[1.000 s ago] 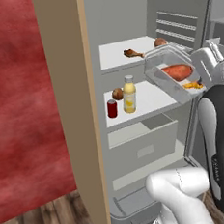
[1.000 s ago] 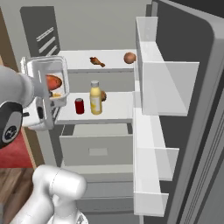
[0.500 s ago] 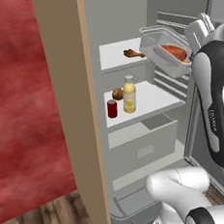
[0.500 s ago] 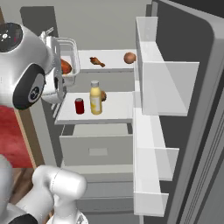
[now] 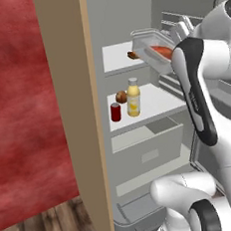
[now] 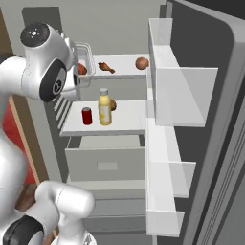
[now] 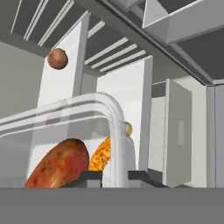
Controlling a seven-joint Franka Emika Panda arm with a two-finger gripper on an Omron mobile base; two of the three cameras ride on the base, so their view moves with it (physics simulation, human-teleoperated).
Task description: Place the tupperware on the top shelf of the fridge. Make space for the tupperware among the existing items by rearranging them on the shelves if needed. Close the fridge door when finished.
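I have the tupperware (image 5: 154,52) up at the level of the top shelf (image 5: 117,57), at the shelf's front edge, tilted, with its orange-red food piece showing through the wall. In the hand view the gripper (image 7: 115,176) has its two dark tips closed in on the tupperware's clear rim, one on each side of the wall, so I read it as clamped on the container. From the right base view the tupperware (image 6: 84,64) sits at the left end of the top shelf (image 6: 122,66), mostly hidden behind my arm.

On that shelf I see a small brown piece (image 6: 106,67) near the middle and a brown ball (image 6: 142,62) toward the door side, both apart from the container. One shelf down stand the red can (image 5: 115,112), the yellow bottle (image 5: 133,97) just beside it, and another brown ball (image 5: 121,97) behind them.

The fridge door (image 6: 210,119) stands wide open, its grey bins (image 6: 182,95) facing the shelves.
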